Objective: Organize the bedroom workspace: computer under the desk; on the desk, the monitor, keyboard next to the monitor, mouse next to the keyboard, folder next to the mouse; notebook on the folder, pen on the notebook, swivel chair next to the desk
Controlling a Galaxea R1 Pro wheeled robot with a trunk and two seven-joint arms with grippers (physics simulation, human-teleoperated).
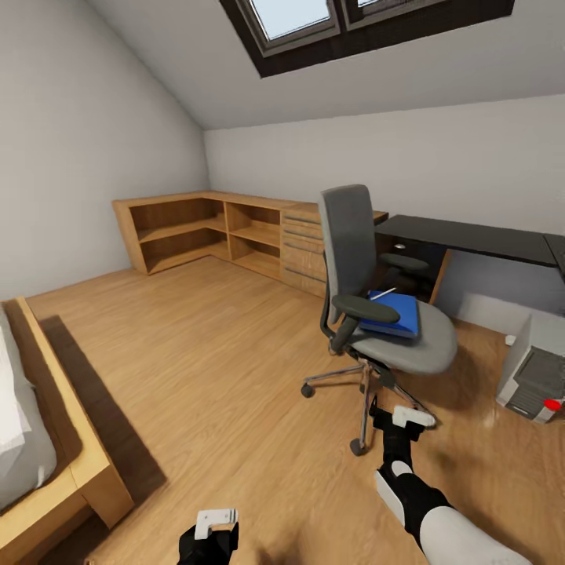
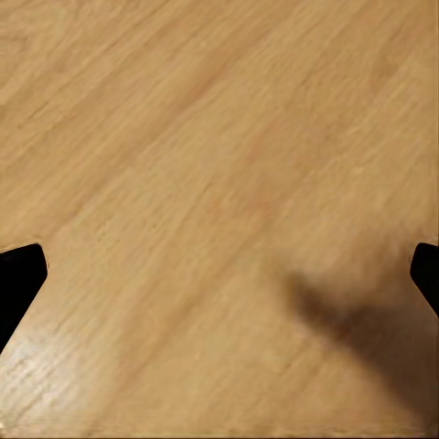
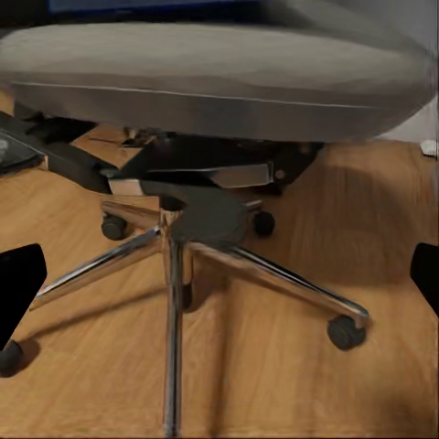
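The grey swivel chair (image 1: 357, 259) stands on the wooden floor in front of the black-topped desk (image 1: 471, 235). A bright-blue folder (image 1: 396, 314) lies flat on its seat, with a thin white strip at its far edge. The white computer (image 1: 537, 373) stands on the floor at the right, under the desk. My right gripper (image 1: 402, 417) is open, low beside the chair's chrome base (image 3: 174, 265), with the seat (image 3: 219, 78) above it. My left gripper (image 1: 212, 527) hangs open over bare floor (image 2: 219, 183). Monitor, keyboard, mouse, notebook and pen are out of view.
A light wooden shelf unit with drawers (image 1: 235, 227) runs along the far corner walls. A wood-framed bed (image 1: 55, 447) sits at the near left. A small white object (image 1: 510, 340) lies on the floor by the computer. Open floor stretches left of the chair.
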